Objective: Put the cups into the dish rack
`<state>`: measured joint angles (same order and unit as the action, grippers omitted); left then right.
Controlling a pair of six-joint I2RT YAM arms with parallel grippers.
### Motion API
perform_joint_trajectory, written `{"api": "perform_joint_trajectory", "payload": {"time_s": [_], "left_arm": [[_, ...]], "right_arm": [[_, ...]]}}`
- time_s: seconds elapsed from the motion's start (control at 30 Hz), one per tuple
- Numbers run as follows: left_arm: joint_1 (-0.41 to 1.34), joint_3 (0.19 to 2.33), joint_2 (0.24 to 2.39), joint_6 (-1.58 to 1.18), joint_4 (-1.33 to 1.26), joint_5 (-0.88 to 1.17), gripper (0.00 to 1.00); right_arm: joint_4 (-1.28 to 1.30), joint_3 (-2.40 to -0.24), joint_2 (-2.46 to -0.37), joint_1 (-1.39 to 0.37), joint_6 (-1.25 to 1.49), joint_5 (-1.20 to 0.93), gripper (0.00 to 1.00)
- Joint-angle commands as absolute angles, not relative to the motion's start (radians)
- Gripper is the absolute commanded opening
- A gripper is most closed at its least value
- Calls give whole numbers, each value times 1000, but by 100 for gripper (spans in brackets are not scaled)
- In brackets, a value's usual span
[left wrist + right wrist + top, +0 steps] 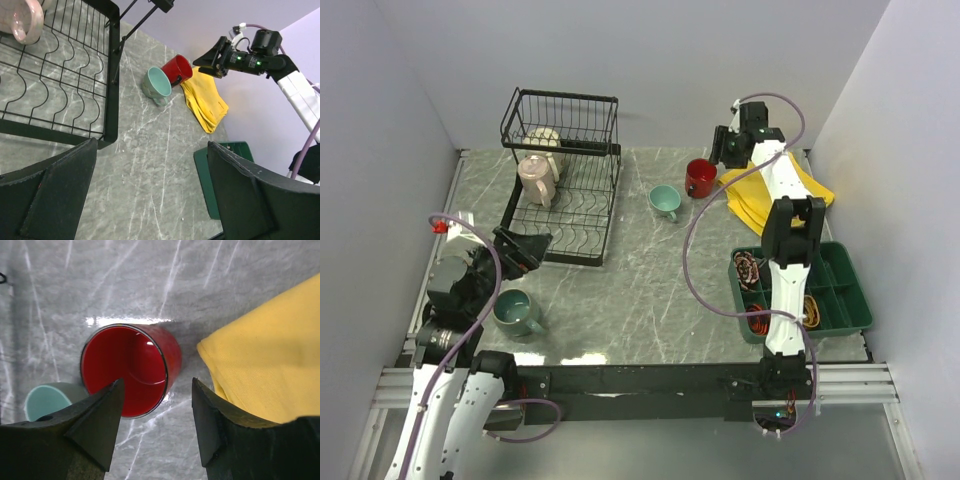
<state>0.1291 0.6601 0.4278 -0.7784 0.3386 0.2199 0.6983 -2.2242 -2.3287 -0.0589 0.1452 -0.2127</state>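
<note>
The black wire dish rack (600, 215) stands at the back left and holds a cream mug (545, 140) and a beige mug (535, 178). A red mug (700, 178) and a small teal mug (665, 200) stand on the table to the rack's right. My right gripper (722, 152) is open just above the red mug (130, 370), with one finger (95, 415) over its rim. A grey-green mug (515, 312) stands at the near left. My left gripper (532, 250) is open and empty beside the rack's near corner (110, 75). The yellow mug is out of view.
A yellow cloth (770, 195) lies right of the red mug, close to my right gripper (157, 405). A green compartmented tray (840, 300) with small items sits at the near right. White walls close in the table on three sides.
</note>
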Motion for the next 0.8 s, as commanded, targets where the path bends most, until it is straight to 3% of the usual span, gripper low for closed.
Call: {"api": "perform_joint_trajectory", "payload": {"time_s": [0.0, 0.37, 0.77], "left_arm": [[126, 650, 443, -799, 293, 253, 96], [126, 621, 437, -850, 261, 293, 96], [126, 591, 451, -969, 152, 409, 96]], "right_arm": [[690, -2252, -2341, -66, 150, -215, 62], [692, -2327, -2442, -94, 112, -160, 58], [670, -2333, -2465, -92, 115, -187, 36]]}}
